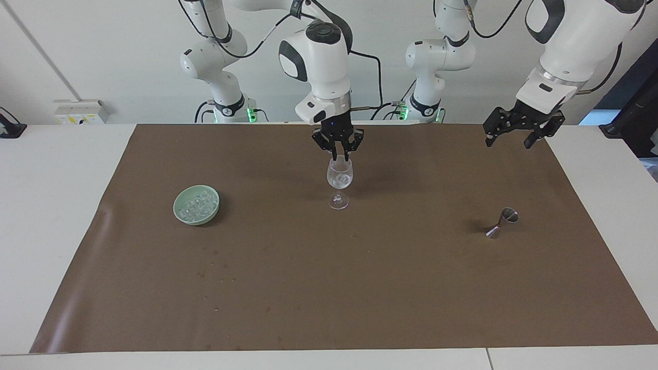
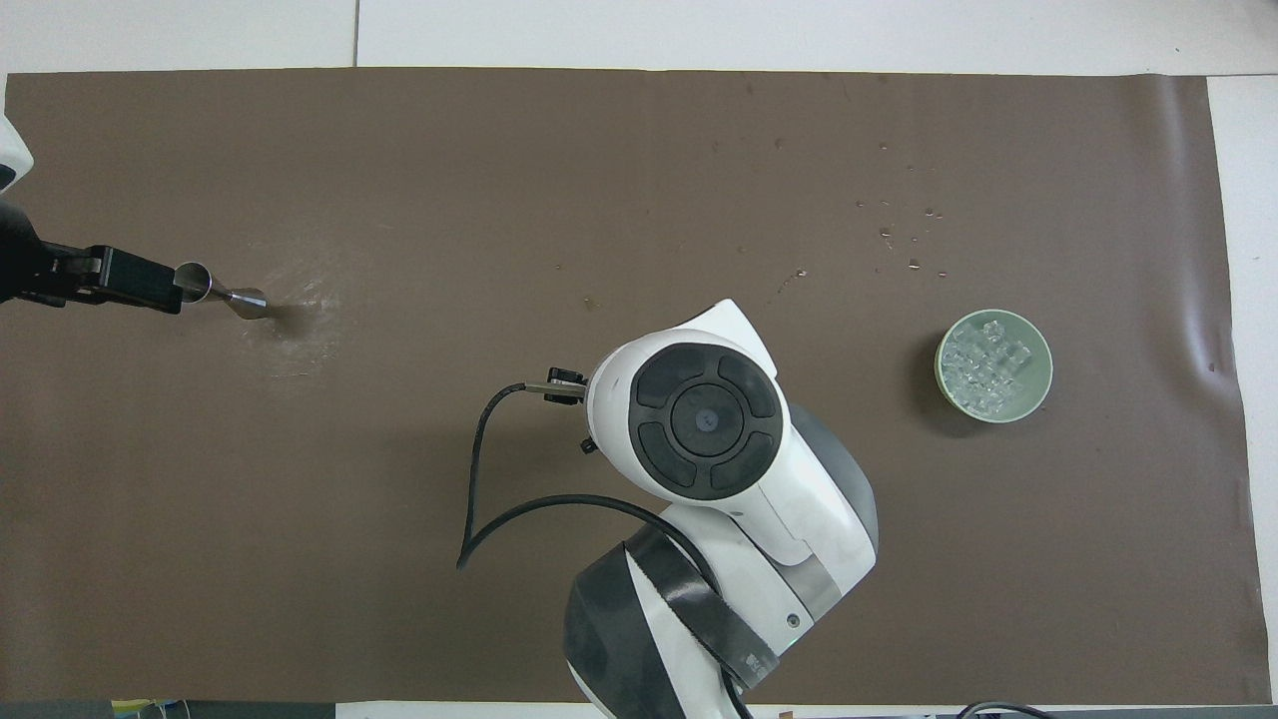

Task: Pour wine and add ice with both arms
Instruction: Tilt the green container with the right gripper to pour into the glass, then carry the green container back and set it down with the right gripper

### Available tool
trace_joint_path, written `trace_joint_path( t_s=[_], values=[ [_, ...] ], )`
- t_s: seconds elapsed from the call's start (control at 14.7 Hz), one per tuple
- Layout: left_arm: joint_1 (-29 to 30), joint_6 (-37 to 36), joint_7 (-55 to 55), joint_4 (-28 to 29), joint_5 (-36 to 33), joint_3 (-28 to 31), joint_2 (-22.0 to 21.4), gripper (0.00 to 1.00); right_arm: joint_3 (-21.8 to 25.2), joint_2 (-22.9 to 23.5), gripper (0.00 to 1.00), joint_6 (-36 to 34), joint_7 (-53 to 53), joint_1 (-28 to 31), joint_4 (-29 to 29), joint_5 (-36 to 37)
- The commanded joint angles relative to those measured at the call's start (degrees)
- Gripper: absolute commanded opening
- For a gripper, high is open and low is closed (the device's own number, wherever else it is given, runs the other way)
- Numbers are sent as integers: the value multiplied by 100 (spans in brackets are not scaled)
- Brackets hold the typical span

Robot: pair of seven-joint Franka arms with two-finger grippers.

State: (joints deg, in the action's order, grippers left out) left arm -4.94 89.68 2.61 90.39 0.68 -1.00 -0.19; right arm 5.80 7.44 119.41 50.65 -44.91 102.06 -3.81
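Facing view
- Right gripper: we saw it just over the rim of the glass, which stood mid-length near the mat's robot-side edge. It was narrowly parted and held nothing.
- Ice: heaped in the bowl toward the right arm's end. One chunk lay in the glass.
- Left gripper: wide, empty and waiting over the mat's robot-side corner at the left arm's end.
- Jigger: on the mat, well apart from the glass.
- Risk: we judged that a crooked lift could clip the rim and topple the stemmed glass. Wet ice could also slip from a grip over the mat.
- Surface: brown mat on a white table, spotted with droplets.
- Room: pale wall, with cables at the arm bases.

Overhead view
- Right gripper: hidden under its own arm, as was the glass.
- Left gripper: its tip overlapped the jigger only by sight.
- Ice: filled the bowl.
- Risk: we judged the wet mat a slippery footing.
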Motion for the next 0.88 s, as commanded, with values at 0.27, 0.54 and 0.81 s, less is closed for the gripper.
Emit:
trace_joint_path(
  t_s=[0.27,0.54,0.81],
  values=[
    [-51,-29,-163,14,-130,-102,-60,100,9,117,73,-215,103,288,-598,38],
    [-42,-29,-612,14,-130,-138,-69,100,35,110,94,-645,-722,754,-767,126],
    [-51,-135,-621,14,-130,-138,-69,100,53,-277,100,-1357,-1775,1596,-758,126]
  ],
)
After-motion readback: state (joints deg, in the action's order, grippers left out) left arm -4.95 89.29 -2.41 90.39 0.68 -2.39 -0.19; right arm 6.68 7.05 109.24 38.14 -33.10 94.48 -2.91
